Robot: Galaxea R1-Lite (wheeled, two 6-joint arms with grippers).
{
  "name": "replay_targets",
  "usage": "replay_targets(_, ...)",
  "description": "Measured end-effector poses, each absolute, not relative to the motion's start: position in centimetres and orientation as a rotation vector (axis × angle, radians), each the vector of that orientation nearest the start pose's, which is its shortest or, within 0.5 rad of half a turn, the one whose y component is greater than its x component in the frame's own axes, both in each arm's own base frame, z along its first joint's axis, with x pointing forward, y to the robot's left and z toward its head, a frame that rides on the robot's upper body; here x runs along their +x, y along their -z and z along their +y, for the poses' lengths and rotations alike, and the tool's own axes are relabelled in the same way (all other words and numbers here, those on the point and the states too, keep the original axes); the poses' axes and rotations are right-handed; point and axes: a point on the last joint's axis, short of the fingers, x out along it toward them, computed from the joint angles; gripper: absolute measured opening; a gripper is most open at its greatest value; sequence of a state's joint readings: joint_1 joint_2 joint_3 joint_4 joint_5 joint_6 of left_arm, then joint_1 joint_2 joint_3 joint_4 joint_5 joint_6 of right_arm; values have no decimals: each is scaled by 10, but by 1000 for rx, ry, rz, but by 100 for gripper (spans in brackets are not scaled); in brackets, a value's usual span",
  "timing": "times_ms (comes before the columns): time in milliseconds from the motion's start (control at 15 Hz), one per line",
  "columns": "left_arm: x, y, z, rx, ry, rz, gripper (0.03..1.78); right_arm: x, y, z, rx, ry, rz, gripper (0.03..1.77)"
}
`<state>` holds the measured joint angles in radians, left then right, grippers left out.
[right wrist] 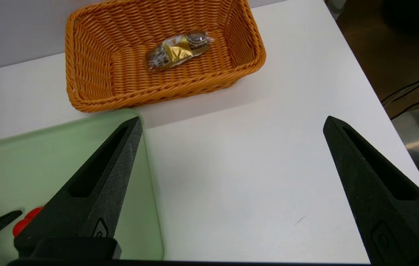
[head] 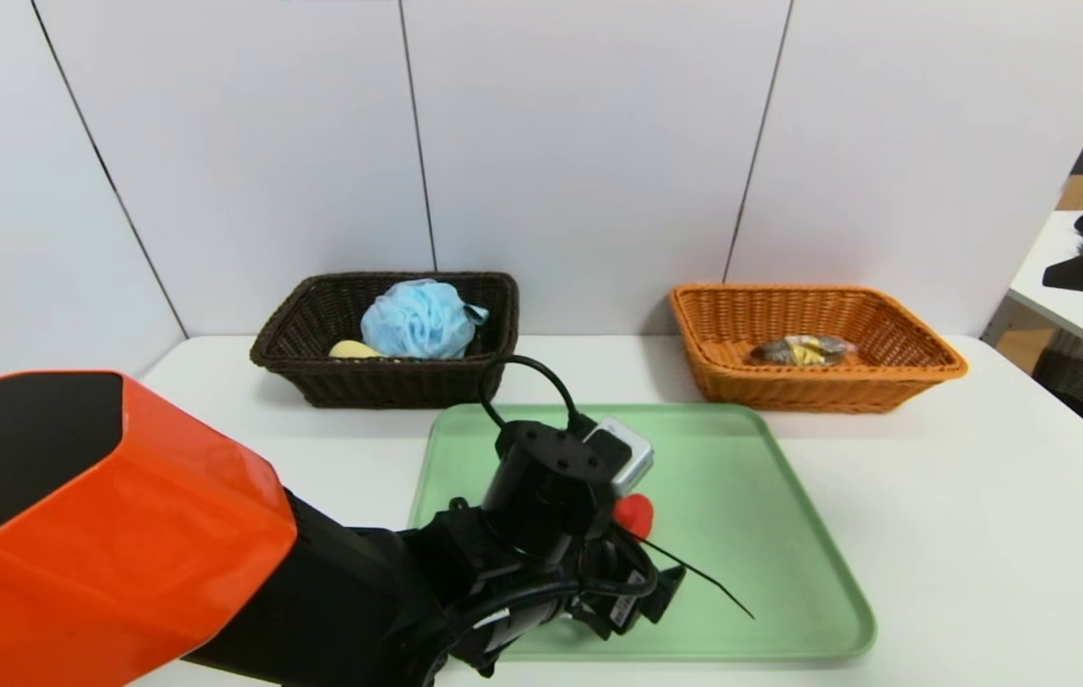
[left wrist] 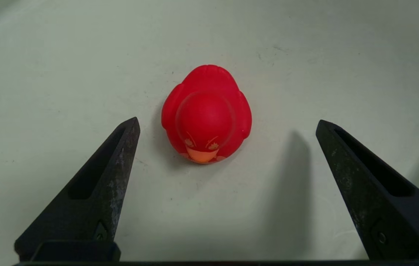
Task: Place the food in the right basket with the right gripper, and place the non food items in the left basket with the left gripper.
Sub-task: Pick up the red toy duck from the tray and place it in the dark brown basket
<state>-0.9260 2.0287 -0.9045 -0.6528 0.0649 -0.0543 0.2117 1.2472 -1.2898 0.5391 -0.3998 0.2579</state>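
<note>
The left hand [left wrist: 227, 120] hovers open around the red duck [left wrist: 206, 114].

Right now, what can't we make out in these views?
- Red duck: head view, mostly hidden by the left arm; right wrist view, partly behind the right gripper.
- Beige item in the dark basket: head view, lower part hidden by the rim.
- Right arm: head view, cut off by the picture's edge.
- Wrapped food's label: right wrist view, too small to read.

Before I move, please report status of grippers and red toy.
Left gripper open above green tray, red toy between its fingers, not gripped. Right gripper open, empty, off to the right side. Nothing seen blocking the toy.
</note>
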Motion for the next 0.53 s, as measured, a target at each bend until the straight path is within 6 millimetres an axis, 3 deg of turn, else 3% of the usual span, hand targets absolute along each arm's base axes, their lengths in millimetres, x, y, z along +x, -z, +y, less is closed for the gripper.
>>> replay_targets(533, 229, -101, -301, 166, 831, 426, 169, 161, -321, 25, 105, 244, 439, 169)
